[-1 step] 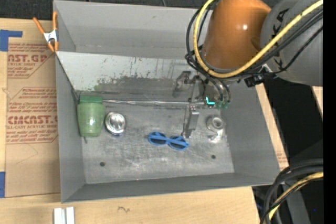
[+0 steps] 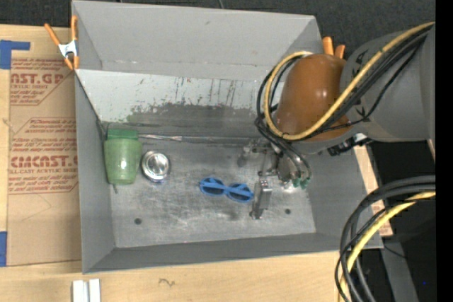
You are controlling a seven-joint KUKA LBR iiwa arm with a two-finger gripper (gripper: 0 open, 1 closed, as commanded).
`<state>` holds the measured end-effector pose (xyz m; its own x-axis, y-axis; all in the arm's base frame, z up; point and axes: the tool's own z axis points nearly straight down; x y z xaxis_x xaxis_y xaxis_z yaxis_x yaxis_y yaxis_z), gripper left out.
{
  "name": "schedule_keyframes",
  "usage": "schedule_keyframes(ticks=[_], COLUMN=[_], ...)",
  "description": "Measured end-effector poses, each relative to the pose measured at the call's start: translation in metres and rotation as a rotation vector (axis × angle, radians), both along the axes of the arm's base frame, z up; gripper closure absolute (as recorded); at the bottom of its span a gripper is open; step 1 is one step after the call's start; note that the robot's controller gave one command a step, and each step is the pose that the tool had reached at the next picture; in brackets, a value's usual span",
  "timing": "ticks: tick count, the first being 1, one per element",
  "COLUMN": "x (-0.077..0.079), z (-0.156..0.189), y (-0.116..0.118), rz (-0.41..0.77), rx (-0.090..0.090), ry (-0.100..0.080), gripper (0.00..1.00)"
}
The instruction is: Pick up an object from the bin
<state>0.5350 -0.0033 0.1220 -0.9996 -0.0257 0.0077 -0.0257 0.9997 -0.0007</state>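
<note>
My gripper (image 2: 260,200) hangs low over the right half of the bin floor, under the arm's orange cover. A blue thing shaped like small toy glasses (image 2: 224,189) lies flat on the floor in the middle of the bin. Its right end sits right against the gripper's lower tip, and I cannot tell whether they touch. A shiny silver round tin (image 2: 156,165) lies further left. A pale green plastic cup (image 2: 122,155) lies on its side against the left wall.
A small green bit (image 2: 304,182) shows just right of the gripper; whether it is loose or part of the robot is unclear. The arm and its cables cover the bin's right rear corner. Bare floor lies along the front wall.
</note>
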Motion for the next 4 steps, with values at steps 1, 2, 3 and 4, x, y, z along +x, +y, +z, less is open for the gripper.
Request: schedule_keyframes(ticks=[1,2,3,4], x=[0.009,0.010,0.020,0.052], z=[-0.048,-0.045,0.074,0.117], y=[0.017,0.016,0.002,-0.023], rz=[-0.064,-0.065,0.210,0.441], rx=[0.003,0.003,0.001,0.001], ry=[-0.011,-0.014,-0.017,-0.014], gripper=[0.00,1.00,1.00,1.00])
